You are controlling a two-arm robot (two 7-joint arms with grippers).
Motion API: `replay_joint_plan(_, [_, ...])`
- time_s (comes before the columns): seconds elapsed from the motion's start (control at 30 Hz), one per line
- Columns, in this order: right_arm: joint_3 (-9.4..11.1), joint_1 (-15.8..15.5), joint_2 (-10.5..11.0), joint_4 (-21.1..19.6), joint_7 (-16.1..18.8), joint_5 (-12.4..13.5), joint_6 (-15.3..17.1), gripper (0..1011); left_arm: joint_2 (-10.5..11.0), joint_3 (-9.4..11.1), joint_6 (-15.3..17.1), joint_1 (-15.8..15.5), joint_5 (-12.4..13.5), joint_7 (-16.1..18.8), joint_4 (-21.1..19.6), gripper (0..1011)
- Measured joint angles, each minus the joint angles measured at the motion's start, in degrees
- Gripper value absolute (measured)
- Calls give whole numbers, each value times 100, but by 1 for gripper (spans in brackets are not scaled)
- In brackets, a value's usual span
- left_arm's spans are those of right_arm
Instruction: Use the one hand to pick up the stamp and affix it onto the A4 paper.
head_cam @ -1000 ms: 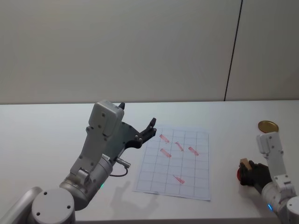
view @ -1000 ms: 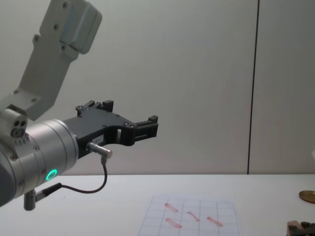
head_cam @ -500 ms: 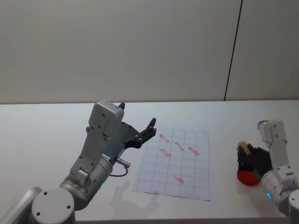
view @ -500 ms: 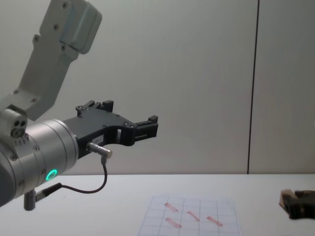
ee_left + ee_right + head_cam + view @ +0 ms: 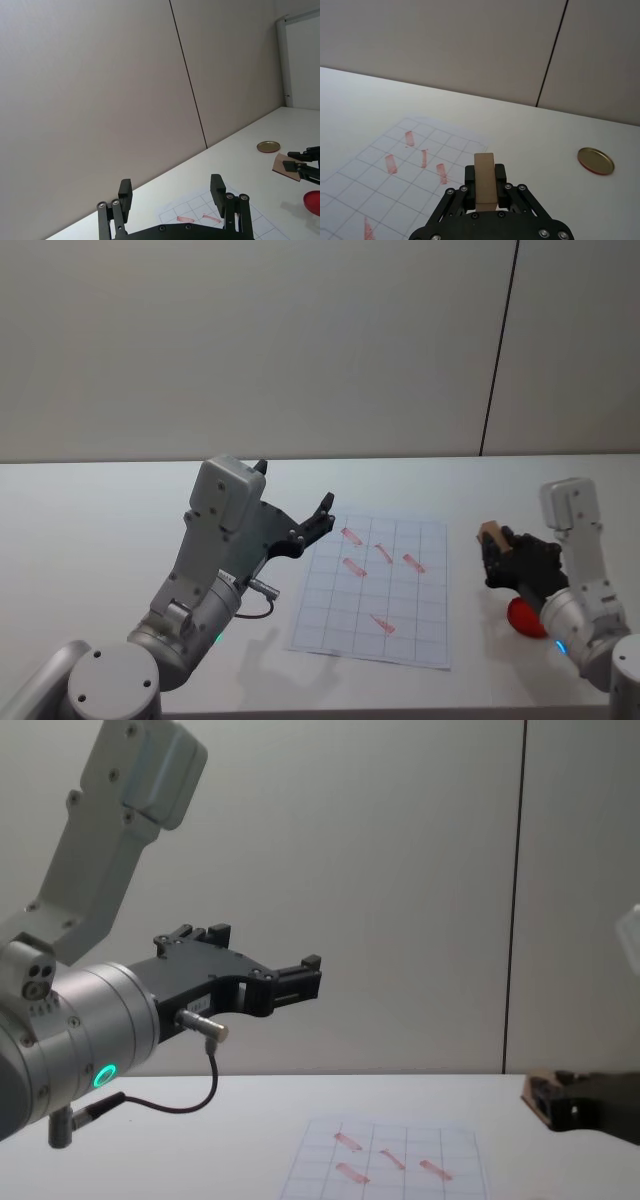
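Note:
My right gripper (image 5: 497, 552) is shut on the stamp (image 5: 491, 534), a small tan wooden block. It hangs above the table just to the right of the A4 paper (image 5: 400, 625), a white gridded sheet with several red marks. The right wrist view has the stamp (image 5: 484, 182) upright between the black jaws, with the paper (image 5: 395, 187) to the left. The chest view catches the right gripper (image 5: 552, 1106) coming in from the right edge. My left gripper (image 5: 295, 486) stays raised and open over the paper's left side, seen also as the left gripper (image 5: 171, 186).
A red ink pad (image 5: 527, 617) lies on the table under my right arm. A round golden lid (image 5: 595, 160) sits farther back on the right. The white table (image 5: 100, 540) runs up to a plain wall.
My right gripper has lifted the stamp off the red pad and carried it up and left toward the paper. The left arm has not moved.

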Motion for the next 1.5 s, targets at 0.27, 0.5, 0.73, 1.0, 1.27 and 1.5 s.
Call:
replay_joint_plan(0.27, [-102,46,-82,102,307,15,38,214,0,0,0,0,0,0,0,993])
replay_joint_plan(0.5, [-226,118,-186,307,586,-56,40,216,0,0,0,0,0,0,0,993])
replay_joint_plan(0.73, [-342,190,-283,477,780,-145,5,216,0,0,0,0,0,0,0,993])
replay_joint_plan(1.0, [-487,303,-415,692,898,-327,-18,216,0,0,0,0,0,0,0,993])
replay_joint_plan(1.27, [-604,436,-530,908,836,-626,14,216,0,0,0,0,0,0,0,993])
replay_joint_plan(1.5, [-687,611,-648,1191,670,-934,31,216,0,0,0,0,0,0,0,993])
